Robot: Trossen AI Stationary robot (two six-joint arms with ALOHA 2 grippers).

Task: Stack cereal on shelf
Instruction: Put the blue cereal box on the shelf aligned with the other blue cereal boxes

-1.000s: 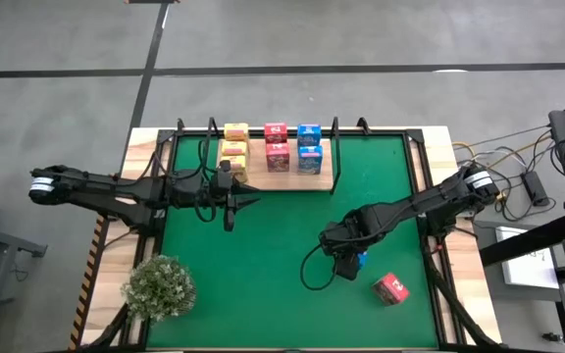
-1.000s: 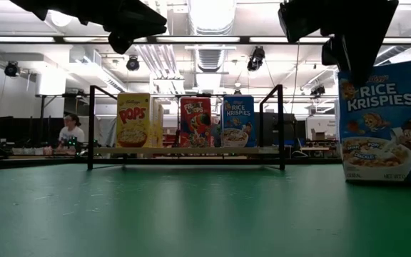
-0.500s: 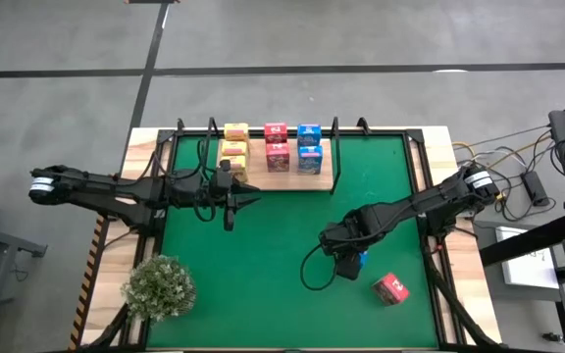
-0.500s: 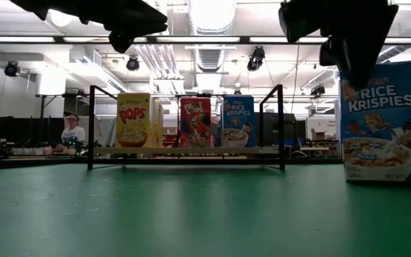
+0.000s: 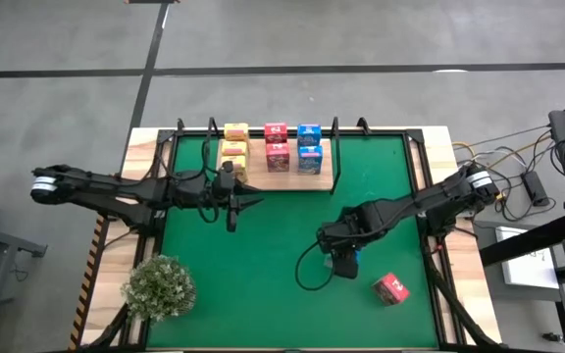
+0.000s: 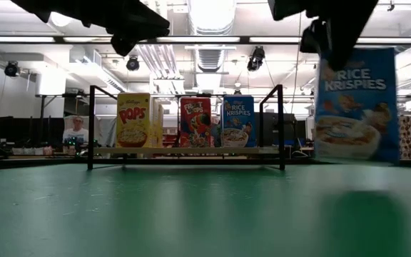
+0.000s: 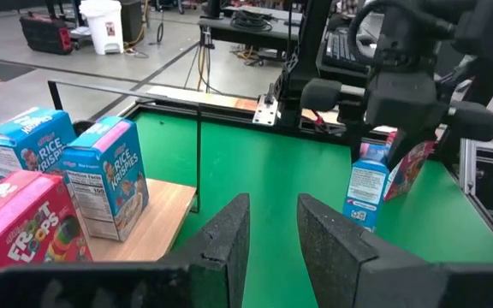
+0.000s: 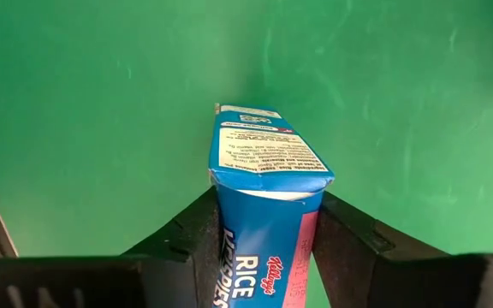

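My right gripper (image 5: 344,257) is shut on a blue Rice Krispies carton (image 6: 355,103) over the right half of the green mat, and the carton also shows in the left wrist view (image 7: 368,184). The wooden shelf (image 5: 263,176) lies at the mat's far edge. On it stand three yellow cartons (image 5: 234,149), two red (image 5: 277,145) and two blue (image 5: 310,147). A red carton (image 5: 391,287) lies on the mat near the right front. My left gripper (image 5: 231,208) hovers open and empty just in front of the shelf's left end. My right gripper pinches the blue carton's upper part (image 8: 222,198) between its two fingers (image 8: 187,235), one on each of two opposite sides. The fingers come from above, pointing down. The carton hangs upright below them, its bottom (image 6: 348,158) lifted clear of the mat.
A bushy pale green plant (image 5: 160,286) stands at the mat's near left corner. The shelf's black wire frames (image 6: 91,127) rise at both its ends. Cables (image 5: 307,275) trail beside my right arm. A person (image 6: 73,130) sits in the room far behind.
My right gripper has gone up and a little toward the table's left edge with the blue carton. The carton stood on the mat before and now hangs upright, clear of it.
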